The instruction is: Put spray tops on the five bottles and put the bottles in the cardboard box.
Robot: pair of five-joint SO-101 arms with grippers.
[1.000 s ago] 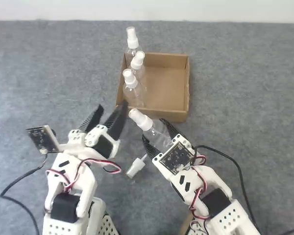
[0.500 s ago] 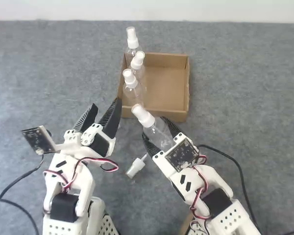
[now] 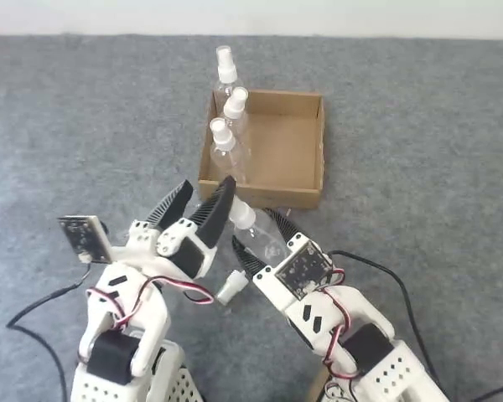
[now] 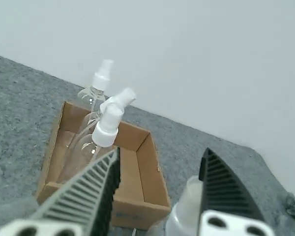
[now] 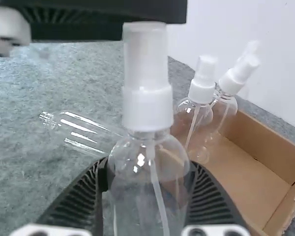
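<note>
My right gripper (image 3: 261, 235) (image 5: 147, 196) is shut on a clear bottle (image 3: 267, 239) (image 5: 147, 167), held upright just in front of the cardboard box (image 3: 321, 146) (image 4: 140, 162) (image 5: 258, 145). A white spray top (image 3: 241, 217) (image 5: 145, 73) (image 4: 184, 219) sits on this bottle. My left gripper (image 3: 208, 186) (image 4: 162, 155) is open, its right finger close beside that top. Three capped bottles (image 3: 225, 146) (image 4: 101, 135) stand in the box's left part. An uncapped bottle (image 5: 78, 130) lies on the carpet.
A loose white spray top (image 3: 230, 288) lies on the grey carpet between the two arms. The right half of the box holds nothing. A pale wall runs behind the box.
My left gripper has moved slightly right, so that its right finger is now close beside the held bottle's spray top. The right gripper has drawn the bottle slightly back and left.
</note>
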